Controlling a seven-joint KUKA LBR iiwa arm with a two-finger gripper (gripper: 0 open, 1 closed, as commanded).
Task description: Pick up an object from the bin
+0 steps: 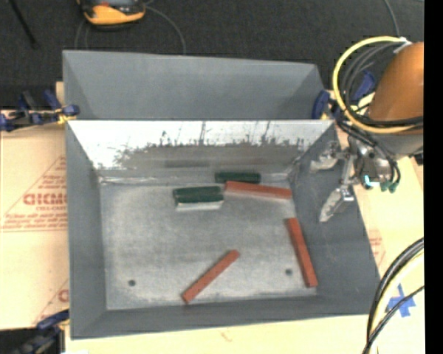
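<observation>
My gripper [319,186] hangs over the bin's right wall, its two pale fingers spread apart with nothing between them. Closest to it, a red-brown stick [300,252] lies along the foot of the right wall, below the fingers. Another red-brown stick [257,191] lies near the back wall, to the gripper's left, its left end touching a dark green block [198,195]. A second dark green block [238,176] sits just behind that stick.
A third red-brown stick [210,276] lies slanted near the front of the bin floor. The arm with its orange cover and yellow cables stands over the bin's right rim.
</observation>
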